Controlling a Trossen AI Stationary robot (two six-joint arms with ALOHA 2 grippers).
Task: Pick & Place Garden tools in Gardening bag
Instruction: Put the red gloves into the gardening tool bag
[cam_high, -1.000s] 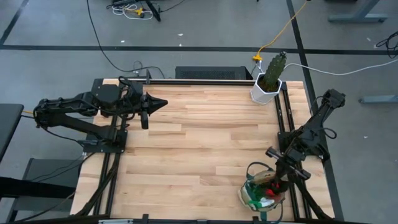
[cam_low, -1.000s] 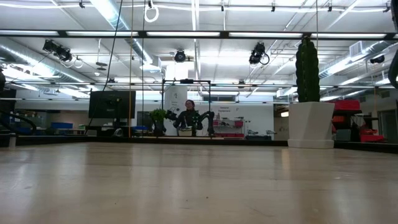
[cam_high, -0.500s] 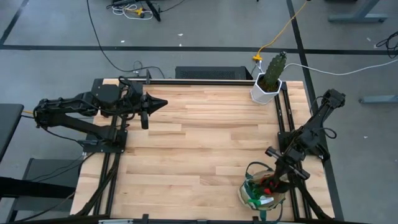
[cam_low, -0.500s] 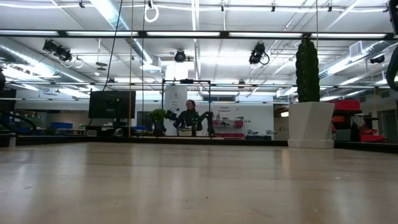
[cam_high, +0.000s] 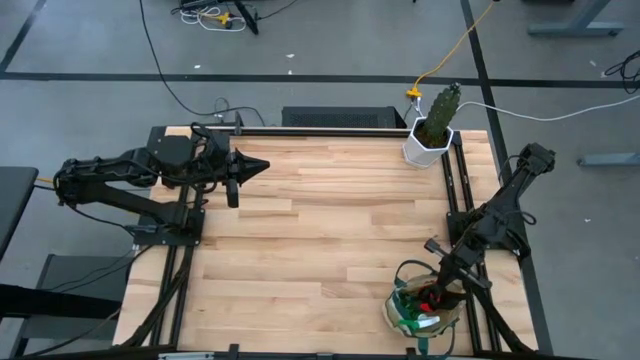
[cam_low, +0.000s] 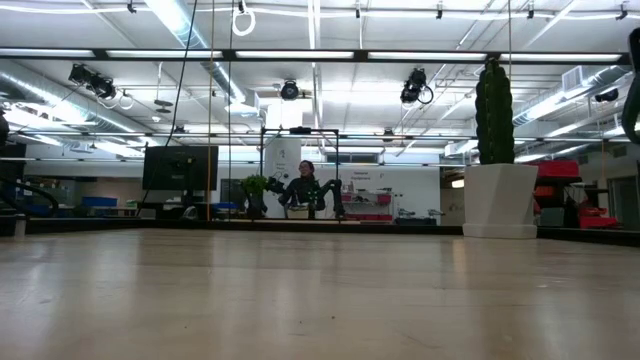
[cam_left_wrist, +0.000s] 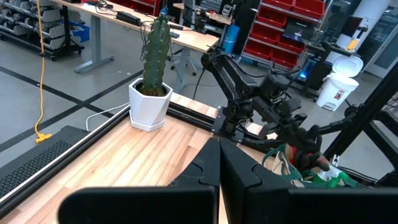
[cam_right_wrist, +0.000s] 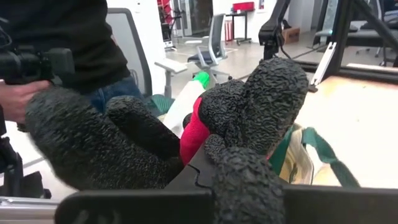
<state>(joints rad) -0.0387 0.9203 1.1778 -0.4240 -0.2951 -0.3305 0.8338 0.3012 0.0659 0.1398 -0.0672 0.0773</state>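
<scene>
Over the bag (cam_high: 420, 310), the right gripper (cam_high: 435, 296) grips the gloves (cam_right_wrist: 186, 134), so lowering and letting go likely comes next.

Robotics lab: red parts bins (cam_left_wrist: 273, 28), height-adjustable desks (cam_left_wrist: 99, 12), ceiling strip lights (cam_low: 180, 25).

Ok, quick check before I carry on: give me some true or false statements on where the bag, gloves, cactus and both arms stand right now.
1. The bag sits at the table's near right corner. True.
2. The right gripper is over the bag, shut on the gloves. True.
3. The left gripper holds the trowel. False: it is shut on nothing, waiting at the table's far left.
4. The cactus lies in the bag. False: it stands in its white pot at the far right corner.
5. Tools lie mid-table. False: none show there.
</scene>
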